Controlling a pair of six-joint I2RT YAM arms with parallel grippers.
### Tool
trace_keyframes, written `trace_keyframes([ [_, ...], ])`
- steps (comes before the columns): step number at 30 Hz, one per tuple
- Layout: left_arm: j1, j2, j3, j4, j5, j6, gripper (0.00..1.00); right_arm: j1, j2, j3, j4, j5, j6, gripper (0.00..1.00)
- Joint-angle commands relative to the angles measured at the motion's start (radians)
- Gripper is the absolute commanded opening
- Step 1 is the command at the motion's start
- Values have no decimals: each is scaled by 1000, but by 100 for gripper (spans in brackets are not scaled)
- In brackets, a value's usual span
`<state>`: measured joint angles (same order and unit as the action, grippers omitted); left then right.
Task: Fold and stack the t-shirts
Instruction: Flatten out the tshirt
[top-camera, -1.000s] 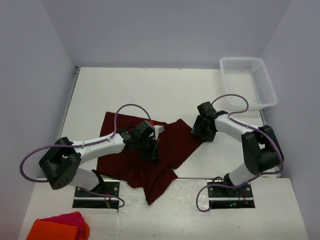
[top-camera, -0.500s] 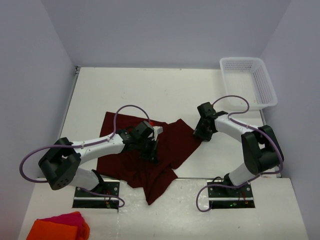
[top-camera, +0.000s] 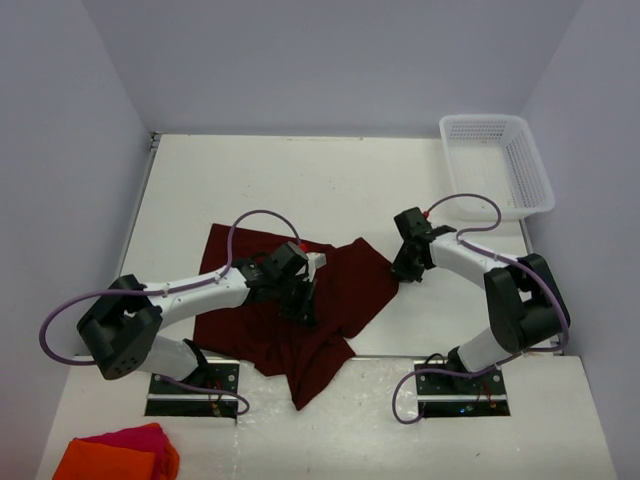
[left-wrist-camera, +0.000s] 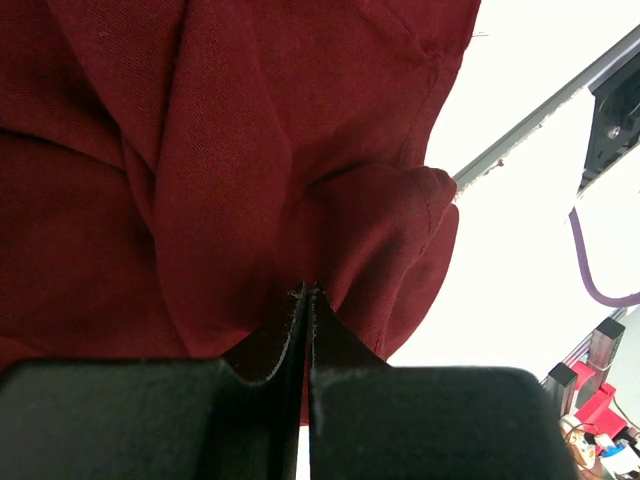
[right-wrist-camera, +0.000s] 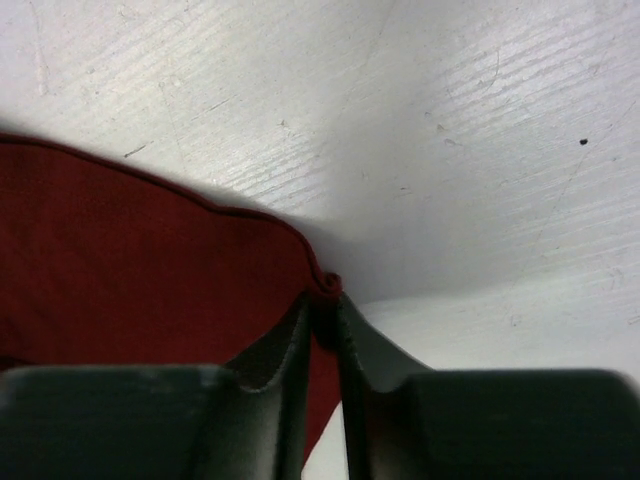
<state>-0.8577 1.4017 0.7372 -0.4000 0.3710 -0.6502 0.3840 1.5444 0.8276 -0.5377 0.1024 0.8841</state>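
A dark maroon t-shirt lies crumpled on the white table between the two arms, one corner hanging over the near edge. My left gripper is above its middle; in the left wrist view the gripper is shut, with nothing between its tips. My right gripper is at the shirt's right edge. In the right wrist view that gripper is shut on the rolled hem of the t-shirt, bare table beyond it.
A white plastic basket stands at the far right corner. Bright orange and pink cloths lie on the near left shelf. The table's front edge strip runs close behind the shirt's near corner.
My right gripper has closed from wide open onto the shirt's right hem. The left gripper has stayed shut and in place.
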Motion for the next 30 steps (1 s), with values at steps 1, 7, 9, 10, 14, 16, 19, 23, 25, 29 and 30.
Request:
trace_keyframes([
  [1,8,8,-12,3,20,24,0,9,-29,-4,12,56,39,1],
  [7,6,-55,68,-42,-168,54,0,16,-35,50,11,115,-46,0],
  [9,28,-46,190,-98,-247,55,5,16,-44,70,27,106,-92,0],
  [10,46,-31,238,-120,-266,54,9,18,-47,77,38,86,-120,0],
  [14,227,49,421,-174,-187,52,14,29,-69,117,30,68,-213,0],
  [16,314,85,462,-171,-191,61,18,30,-78,123,48,62,-255,0],
  [19,440,169,548,-217,-190,70,41,30,-78,145,41,62,-284,0],
  [23,591,278,585,-235,-205,83,49,32,-95,159,42,34,-329,0],
  [25,660,344,602,-246,-205,98,49,32,-119,156,50,13,-338,0],
  [29,718,416,636,-275,-328,116,49,32,-148,136,68,-35,-362,0],
  [30,729,433,643,-276,-348,119,50,30,-150,128,70,-39,-366,0],
])
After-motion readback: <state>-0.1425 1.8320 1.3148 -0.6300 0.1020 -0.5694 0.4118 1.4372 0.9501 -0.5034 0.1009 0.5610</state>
